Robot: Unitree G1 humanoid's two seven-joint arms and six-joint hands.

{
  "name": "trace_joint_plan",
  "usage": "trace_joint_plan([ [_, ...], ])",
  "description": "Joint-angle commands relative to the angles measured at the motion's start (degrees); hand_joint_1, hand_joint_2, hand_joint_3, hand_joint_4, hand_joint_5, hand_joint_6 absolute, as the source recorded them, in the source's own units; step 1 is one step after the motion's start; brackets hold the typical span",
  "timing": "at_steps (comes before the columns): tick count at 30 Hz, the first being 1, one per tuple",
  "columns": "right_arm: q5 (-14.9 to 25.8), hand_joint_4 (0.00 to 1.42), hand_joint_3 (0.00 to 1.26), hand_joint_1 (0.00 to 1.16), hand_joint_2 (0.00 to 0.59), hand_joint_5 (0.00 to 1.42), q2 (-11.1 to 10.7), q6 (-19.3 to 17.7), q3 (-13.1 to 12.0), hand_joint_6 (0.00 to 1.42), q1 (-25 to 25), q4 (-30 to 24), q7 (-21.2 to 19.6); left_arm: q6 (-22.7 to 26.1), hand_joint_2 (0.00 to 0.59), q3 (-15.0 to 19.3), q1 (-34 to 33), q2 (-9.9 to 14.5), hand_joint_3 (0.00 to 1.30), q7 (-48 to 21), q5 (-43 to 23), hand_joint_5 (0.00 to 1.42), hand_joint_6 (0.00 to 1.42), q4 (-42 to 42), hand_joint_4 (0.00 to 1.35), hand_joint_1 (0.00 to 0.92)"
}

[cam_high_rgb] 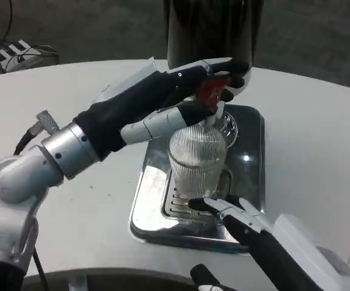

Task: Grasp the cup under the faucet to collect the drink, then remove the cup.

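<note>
The cup, a ribbed clear glass, stands upright on the grate of the steel tray directly beneath the faucet of the dark dispenser on the white desk. The left hand reaches in from the left at faucet height; its fingers lie on and around the red tap lever, and a lower finger extends toward the cup rim. Whether it grips the lever or only presses it cannot be told. The right hand sits low at the tray's front edge, fingers apart and holding nothing, fingertips near the cup base. The step in hand appears to be filling. No liquid level is discernible. The next move calls for releasing the lever, then closing the right hand around the cup wall and withdrawing it level to avoid spillage.
</note>
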Motion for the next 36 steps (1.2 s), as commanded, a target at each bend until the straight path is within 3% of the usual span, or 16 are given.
trace_joint_plan([
  [1,-0.01,0.09,0.16,0.6,0.472,0.0,0.1,0.16,0.14,0.02,0.06,0.55,0.01,-2.06,0.037,-0.65,1.37,1.71,0.19,0.31,2.02,0.27,0.19,1.16,0.21,0.0],
  [18,-0.03,0.09,0.16,0.6,0.472,0.0,0.34,0.34,0.01,0.02,-0.53,1.22,0.07,-9.11,0.048,-3.14,2.72,1.24,0.19,6.25,6.86,0.27,0.18,2.47,0.21,0.0],
  [36,0.36,0.09,0.16,0.59,0.477,0.0,0.09,0.97,-0.27,0.02,-1.79,1.71,0.28,-13.54,0.048,-6.07,2.35,2.87,0.19,10.32,11.99,0.26,0.16,2.73,0.19,0.0],
])
